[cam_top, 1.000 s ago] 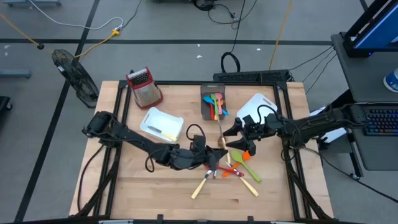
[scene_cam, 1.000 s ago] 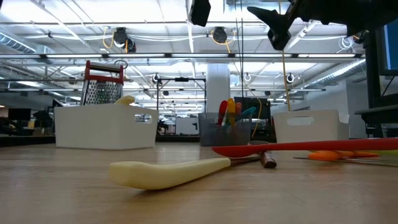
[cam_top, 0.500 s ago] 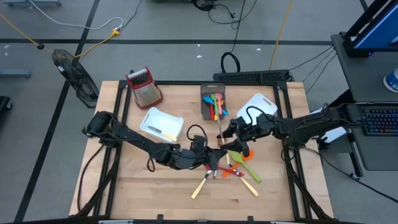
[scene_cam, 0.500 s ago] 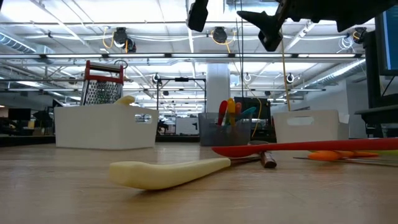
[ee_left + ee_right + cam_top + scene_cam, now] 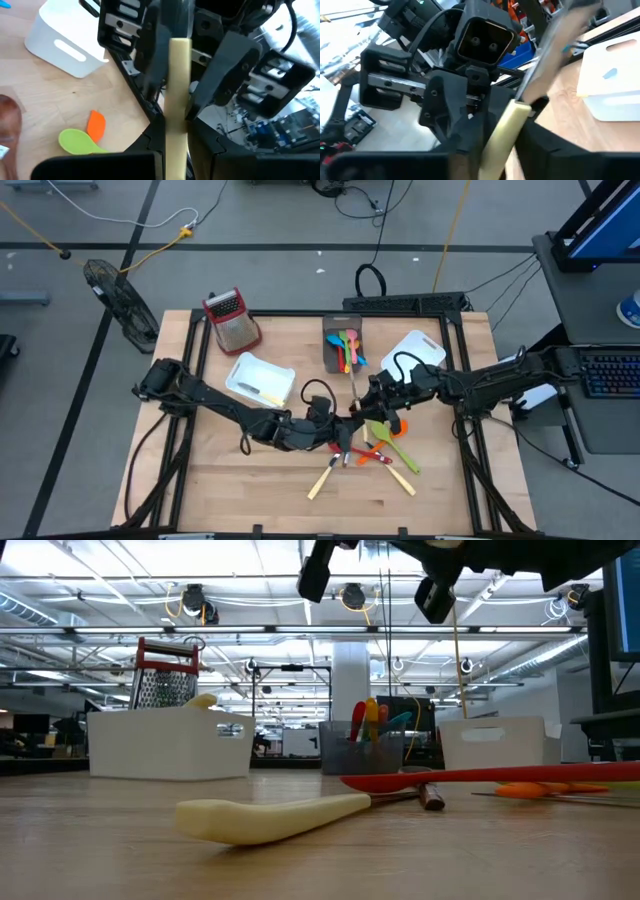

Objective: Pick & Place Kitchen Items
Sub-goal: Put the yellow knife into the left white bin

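Note:
My left gripper (image 5: 347,430) is near the table's middle, shut on a cream-handled utensil (image 5: 179,85) whose free end points to the table's back. My right gripper is closing and faces the left one. Its fingers (image 5: 156,65) stand close on either side of the cream handle, which also shows in the right wrist view (image 5: 507,130). I cannot tell whether they touch it. Green (image 5: 385,435), orange (image 5: 398,426), red (image 5: 372,456) and cream-handled (image 5: 325,478) utensils lie on the table below and in front of the grippers. My left gripper pinches the cream handle (image 5: 178,131) between its two fingers, coming level from the table's left. The handle runs across the fingers and sticks out past them toward the table's back. The utensil is lifted clear of the table. Its thin far end runs back toward the grey bin.
A grey bin (image 5: 333,352) with coloured utensils stands at the back middle. There is a white bin (image 5: 260,380) to its left and another white bin (image 5: 415,350) to its right. A red-topped grater (image 5: 232,318) stands at the far left. A cream spatula (image 5: 270,815) lies near the front edge.
My right gripper has moved toward the table's left, up to my left gripper, so that its fingers now stand around the cream handle. My left gripper has kept the utensil raised in about the same place.

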Robot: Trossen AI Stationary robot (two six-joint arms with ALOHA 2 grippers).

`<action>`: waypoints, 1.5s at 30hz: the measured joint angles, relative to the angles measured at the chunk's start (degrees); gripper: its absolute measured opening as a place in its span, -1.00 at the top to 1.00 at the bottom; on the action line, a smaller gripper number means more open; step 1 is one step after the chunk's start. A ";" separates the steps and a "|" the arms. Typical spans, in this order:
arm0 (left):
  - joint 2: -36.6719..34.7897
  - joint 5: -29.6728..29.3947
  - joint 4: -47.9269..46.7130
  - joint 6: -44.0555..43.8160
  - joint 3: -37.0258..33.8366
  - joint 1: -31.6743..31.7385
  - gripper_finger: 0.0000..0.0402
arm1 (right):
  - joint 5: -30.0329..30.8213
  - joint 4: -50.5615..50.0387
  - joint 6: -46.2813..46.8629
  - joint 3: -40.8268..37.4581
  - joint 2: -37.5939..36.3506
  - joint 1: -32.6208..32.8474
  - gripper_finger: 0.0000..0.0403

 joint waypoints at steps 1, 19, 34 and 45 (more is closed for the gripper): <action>0.00 -0.02 -0.31 0.48 -0.01 0.00 0.79 | -0.12 -0.12 0.44 0.00 0.03 0.00 0.67; -0.09 6.53 -0.15 -1.68 0.19 -2.21 0.80 | -3.30 -3.85 -0.64 -0.20 0.15 -2.23 0.79; -0.18 5.79 -20.73 -20.84 0.10 -6.73 0.79 | -26.37 -3.28 13.57 -0.17 1.01 -9.82 0.79; -12.71 -13.87 -41.72 -18.40 0.10 -9.45 0.79 | -32.36 -3.71 14.88 11.25 13.08 -11.28 0.79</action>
